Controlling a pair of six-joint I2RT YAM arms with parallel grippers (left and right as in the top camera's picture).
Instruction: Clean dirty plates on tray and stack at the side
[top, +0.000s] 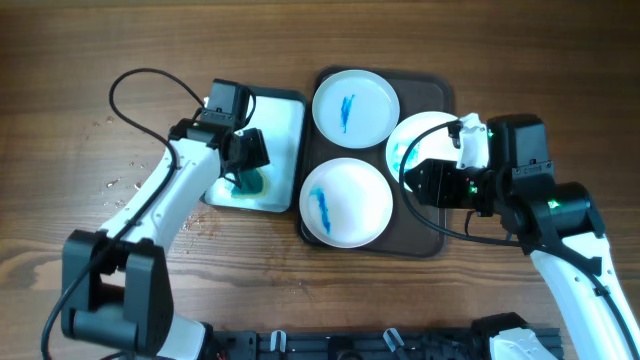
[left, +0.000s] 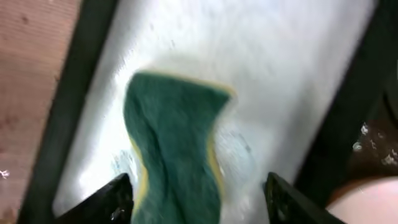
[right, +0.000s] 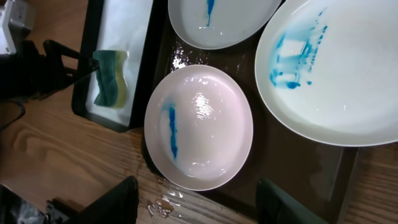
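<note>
Wood-grain table (top: 60, 60) is carrying a wet tray (top: 420, 245) with three plates (top: 345, 200). Left gripper (left: 198, 186) is straddling the sponge (left: 174, 143), jaws wide. Right gripper (right: 198, 190) is hovering, spread wide.

Glossy white plates (right: 199, 127) on a wet-sheened dark tray (right: 292, 162) — wood-grain tabletop (top: 60, 60), fibrous green sponge (left: 177, 143).

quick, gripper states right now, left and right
Left gripper: open, fingers either side of the sponge, not clamped.
Right gripper: open, holding nothing.
</note>
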